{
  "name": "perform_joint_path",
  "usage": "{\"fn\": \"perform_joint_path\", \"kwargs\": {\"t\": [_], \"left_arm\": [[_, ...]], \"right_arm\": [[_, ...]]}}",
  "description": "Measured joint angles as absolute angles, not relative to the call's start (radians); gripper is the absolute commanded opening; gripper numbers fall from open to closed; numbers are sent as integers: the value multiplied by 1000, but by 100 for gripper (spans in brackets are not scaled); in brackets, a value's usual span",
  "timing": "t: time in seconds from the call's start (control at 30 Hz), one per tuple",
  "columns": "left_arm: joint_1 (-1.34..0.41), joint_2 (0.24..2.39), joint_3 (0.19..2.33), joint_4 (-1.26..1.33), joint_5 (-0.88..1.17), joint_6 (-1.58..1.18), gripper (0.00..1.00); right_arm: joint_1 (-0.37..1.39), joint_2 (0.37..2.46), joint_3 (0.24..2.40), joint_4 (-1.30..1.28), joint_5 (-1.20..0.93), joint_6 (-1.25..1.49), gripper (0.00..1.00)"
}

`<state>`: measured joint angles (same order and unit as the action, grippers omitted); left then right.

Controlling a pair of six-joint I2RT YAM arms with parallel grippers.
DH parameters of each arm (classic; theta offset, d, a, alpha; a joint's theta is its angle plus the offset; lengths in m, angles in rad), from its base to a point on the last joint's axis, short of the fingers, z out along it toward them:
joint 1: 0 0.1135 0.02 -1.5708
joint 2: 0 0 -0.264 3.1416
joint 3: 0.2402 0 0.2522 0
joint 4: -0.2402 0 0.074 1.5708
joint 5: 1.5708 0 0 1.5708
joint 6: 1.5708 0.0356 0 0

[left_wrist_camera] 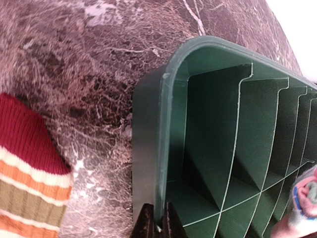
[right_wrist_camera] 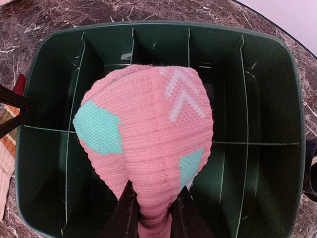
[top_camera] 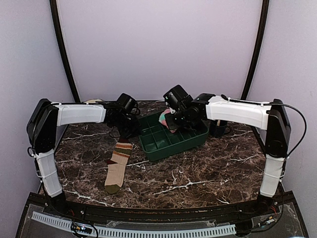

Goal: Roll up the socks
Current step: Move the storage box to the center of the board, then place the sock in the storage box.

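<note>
**Item 1, right pincer [right_wrist_camera: 154, 210].** Pressed onto the pink sock [right_wrist_camera: 148, 124], pinching its narrow end between both fingers. The rest bulges ahead of the fingertips as a rounded roll, with teal and white patches facing outward.

**Item 2, green tray [right_wrist_camera: 285, 89].** Divided into cells, lying directly beneath and beyond the right pincer. The roll hangs over the crossing of the middle dividers. Whether it touches them cannot be told, nor which cell it is meant for.

**Item 3, left pincer [left_wrist_camera: 156, 224].** Pressed together on the tray's rim, one finger on either side of the wall, apparently steadying it.

**Item 4, striped sock [top_camera: 118, 166].** Flat and unrolled on the marble table [top_camera: 208, 168], on the base-ward side of the left pincer. It is outside the tray, with its cuff end near the tray wall.

**Step in hand.** Judged to be stowing the first rolled sock. With one roll made and one sock not yet rolled, the task looks roughly half done.

**Next move calls for.** Lower the right pincer until the roll sits inside a single cell rather than astride a divider. Then part the fingers gently so the roll does not spring loose. The left pincer's hold on the rim would keep the tray from skidding.
</note>
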<state>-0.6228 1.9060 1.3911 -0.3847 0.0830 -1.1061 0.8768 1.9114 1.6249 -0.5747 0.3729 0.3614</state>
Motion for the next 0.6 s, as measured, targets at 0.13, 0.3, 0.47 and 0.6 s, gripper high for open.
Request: {"fn": "perform_joint_path", "kwargs": {"t": [0.13, 0.3, 0.47, 0.6], "left_arm": [[-646, 1898, 1382, -381, 47, -1175, 0], [-667, 1898, 1382, -389, 9, -1219, 0], [-679, 1898, 1382, -392, -11, -1242, 1], [-684, 1898, 1382, -397, -23, -1247, 1]], "right_arm": [[897, 1911, 1623, -594, 402, 382, 0], [921, 1911, 1589, -604, 435, 404, 0], [924, 1911, 1525, -612, 464, 425, 0], [924, 1911, 1513, -615, 481, 435, 0]]}}
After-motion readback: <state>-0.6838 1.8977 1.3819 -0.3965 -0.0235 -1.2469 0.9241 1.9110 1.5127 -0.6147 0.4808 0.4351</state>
